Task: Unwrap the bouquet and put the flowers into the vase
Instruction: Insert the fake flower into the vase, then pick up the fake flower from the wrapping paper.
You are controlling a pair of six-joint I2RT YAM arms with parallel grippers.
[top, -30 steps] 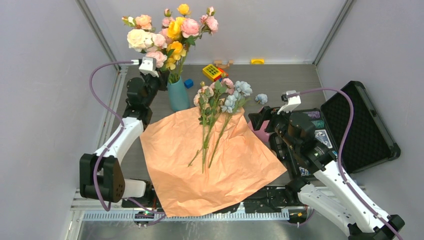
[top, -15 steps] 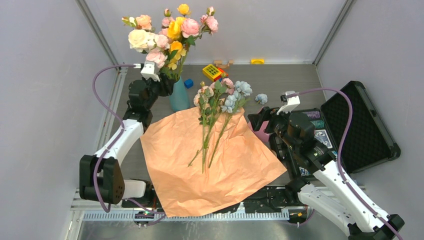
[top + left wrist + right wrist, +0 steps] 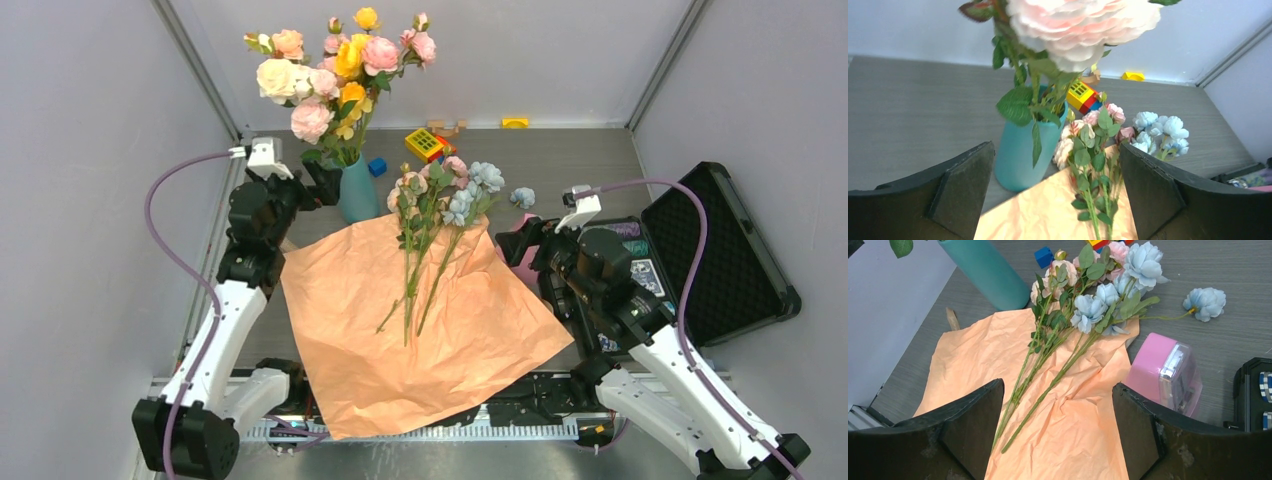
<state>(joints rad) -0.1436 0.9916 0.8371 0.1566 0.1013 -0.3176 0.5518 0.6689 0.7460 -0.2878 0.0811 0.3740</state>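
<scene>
Flowers (image 3: 440,200), small pink & blue, on crinkled orange paper sheet (image 3: 400,340), tall teal vase (image 3: 355,195) w/ roses (image 3: 340,60) nearby, L claw (image 3: 1055,150) & R claw (image 3: 1057,385) both spread wide, empty

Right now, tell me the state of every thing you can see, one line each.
Vase, upright, holding tall blooms.
Wrapping paper, spread open flat.
Flowers, lying loose on the paper, not in the vase.
Blue bloom, lying apart, off the paper.
Black case, open.
Pink box, resting beside the paper.
Left tool, open, empty, by the vase.
Right tool, open, empty.
</scene>
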